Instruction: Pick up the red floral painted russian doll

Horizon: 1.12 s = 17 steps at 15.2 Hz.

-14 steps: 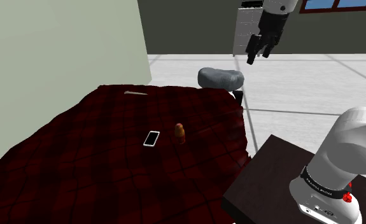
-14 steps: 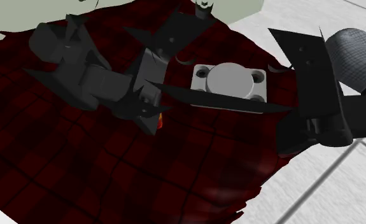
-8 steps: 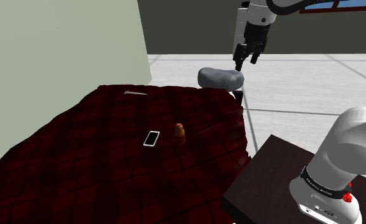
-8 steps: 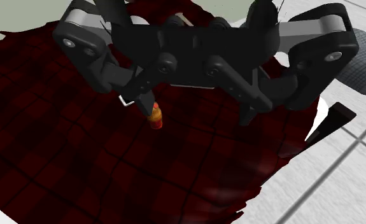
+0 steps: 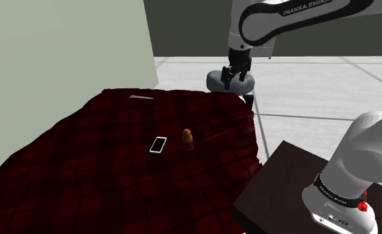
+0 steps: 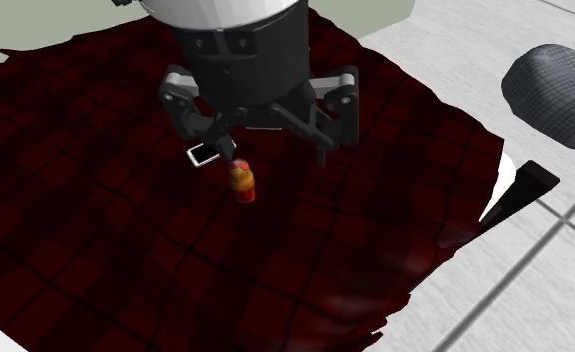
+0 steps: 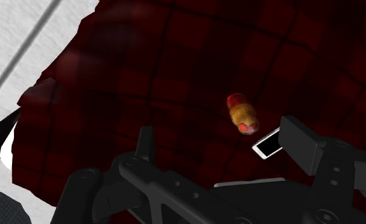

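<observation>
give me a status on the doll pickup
Gripper open, empty, high up. Doll upright on dark plaid blanket, untouched. Phone beside it, not touching.

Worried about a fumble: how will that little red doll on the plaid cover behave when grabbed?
The doll looks rounded and tapered, so a pinch may squeeze it out. It stands upright on a rumpled plaid cover, so a nudge would probably tip and roll it.

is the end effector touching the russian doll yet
Apart. In the shoulder view the open end effector hangs in front of the grey cushion, with a stretch of red plaid blanket between it and the doll standing beside the phone.
</observation>
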Motion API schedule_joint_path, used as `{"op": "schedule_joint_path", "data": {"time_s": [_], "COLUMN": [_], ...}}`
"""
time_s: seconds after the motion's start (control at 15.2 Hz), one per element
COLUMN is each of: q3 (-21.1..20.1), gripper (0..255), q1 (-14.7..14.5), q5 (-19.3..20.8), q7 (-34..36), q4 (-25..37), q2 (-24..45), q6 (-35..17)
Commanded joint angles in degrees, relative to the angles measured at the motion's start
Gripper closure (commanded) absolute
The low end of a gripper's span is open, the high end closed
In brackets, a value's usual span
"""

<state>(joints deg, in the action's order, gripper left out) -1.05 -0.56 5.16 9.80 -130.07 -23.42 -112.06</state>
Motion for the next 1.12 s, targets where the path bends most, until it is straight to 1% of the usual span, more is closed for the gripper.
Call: {"op": "schedule_joint_path", "data": {"time_s": [0.0,0.53,1.06], "q3": [-0.6,-2.4,-3.4], "gripper": [0,0,0], "q1": [-0.3,-1.3,-2.8], "q5": [0.2,1.6,3.9], "q7": [0.5,2.6,4.5], "q4": [1.4,8.8,20.2], "q2": [4.2,21.3,38.9], "q6": [-2.0,-8.2,-10.9]}}
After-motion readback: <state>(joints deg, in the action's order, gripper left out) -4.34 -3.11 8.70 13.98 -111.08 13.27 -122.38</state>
